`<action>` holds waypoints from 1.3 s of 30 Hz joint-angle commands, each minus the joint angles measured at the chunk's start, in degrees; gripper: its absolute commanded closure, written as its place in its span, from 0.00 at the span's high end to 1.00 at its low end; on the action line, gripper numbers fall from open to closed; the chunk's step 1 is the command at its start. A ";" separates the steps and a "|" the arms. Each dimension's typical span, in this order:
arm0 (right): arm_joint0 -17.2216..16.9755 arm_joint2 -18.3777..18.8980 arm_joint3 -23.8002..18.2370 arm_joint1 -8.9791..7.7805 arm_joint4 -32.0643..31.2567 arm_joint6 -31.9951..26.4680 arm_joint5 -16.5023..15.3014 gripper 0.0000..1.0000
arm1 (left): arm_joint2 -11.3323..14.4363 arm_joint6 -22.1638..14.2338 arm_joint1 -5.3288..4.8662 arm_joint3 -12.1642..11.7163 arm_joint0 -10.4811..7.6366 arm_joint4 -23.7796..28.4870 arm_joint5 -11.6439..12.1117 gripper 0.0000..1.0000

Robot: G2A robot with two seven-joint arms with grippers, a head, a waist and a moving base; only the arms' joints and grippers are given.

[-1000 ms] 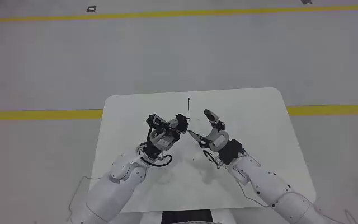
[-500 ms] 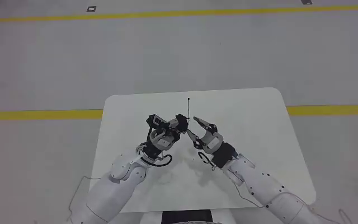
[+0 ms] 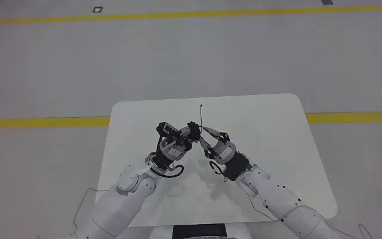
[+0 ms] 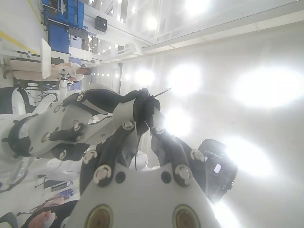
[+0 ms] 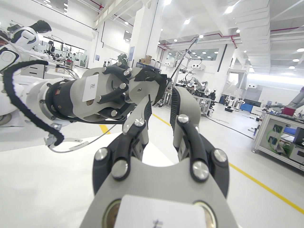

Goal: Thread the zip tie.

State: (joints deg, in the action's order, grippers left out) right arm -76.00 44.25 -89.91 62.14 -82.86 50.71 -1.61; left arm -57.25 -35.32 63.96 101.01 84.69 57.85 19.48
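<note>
From above, the left gripper (image 3: 194, 131) clamps the zip tie (image 3: 201, 116), which juts from it. Its wrist view shows the tie's tip poking past its closed fingers. The right wrist view shows the right gripper (image 5: 163, 93) spread apart, just beside the left gripper.

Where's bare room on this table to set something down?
Bare: the far strip of the table beyond the zip tie, plus both side margins. Crowded: the middle, where left gripper and right gripper meet, and the near side behind them.
</note>
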 commanded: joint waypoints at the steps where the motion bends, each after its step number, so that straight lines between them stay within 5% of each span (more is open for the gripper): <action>1: -0.11 0.19 -0.06 0.17 -0.28 0.08 -0.07 0.17 | 0.00 0.00 0.00 0.00 0.00 0.00 0.00 0.00; 16: -1.39 2.22 -0.65 1.35 -1.51 -0.28 0.99 0.04 | 0.00 0.00 0.00 0.00 0.00 0.00 0.00 0.00; 39: -1.94 4.39 -0.51 3.10 -2.50 -1.06 -0.60 0.13 | 0.00 0.00 0.00 0.00 0.00 0.00 0.00 0.00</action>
State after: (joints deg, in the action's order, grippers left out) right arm -77.96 48.59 -90.43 65.17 -85.31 49.69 -2.13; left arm -57.25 -35.32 63.96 101.01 84.69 57.85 19.48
